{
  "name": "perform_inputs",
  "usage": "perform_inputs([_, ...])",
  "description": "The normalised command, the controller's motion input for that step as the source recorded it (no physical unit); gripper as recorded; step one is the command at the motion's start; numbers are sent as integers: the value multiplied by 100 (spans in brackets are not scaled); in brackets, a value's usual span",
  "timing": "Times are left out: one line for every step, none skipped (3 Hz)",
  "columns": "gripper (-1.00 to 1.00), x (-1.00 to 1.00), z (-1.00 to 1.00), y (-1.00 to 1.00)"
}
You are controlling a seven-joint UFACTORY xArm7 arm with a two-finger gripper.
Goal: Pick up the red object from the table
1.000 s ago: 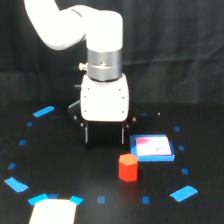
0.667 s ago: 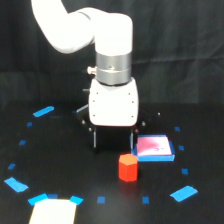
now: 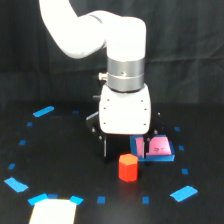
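Note:
The red object (image 3: 128,167) is a small red-orange hexagonal block standing upright on the black table (image 3: 75,165), right of centre near the front. My gripper (image 3: 123,147) hangs just behind and above it, its white body low over the table. Two dark fingers point down, one finger (image 3: 105,148) to the block's left and the other at the block's right. They stand wider apart than the block, so the gripper is open and holds nothing. The block sits in front of the fingertips, apart from them.
A flat white-pink card with a blue border (image 3: 158,149) lies just behind and to the exterior view's right of the block, partly hidden by the gripper. Blue tape marks (image 3: 43,111) ring the table. A pale card (image 3: 52,212) lies at the front left.
The arm has moved toward the front and to the exterior view's right, closing in on the red block and now covering part of the pink card. The block has not moved.

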Motion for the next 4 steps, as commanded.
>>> perform_inputs([-50, 14, -28, -66])
perform_inputs([-93, -9, -30, -31])
perform_inputs([-92, 19, -13, -11])
perform_inputs([-100, 50, 14, -3])
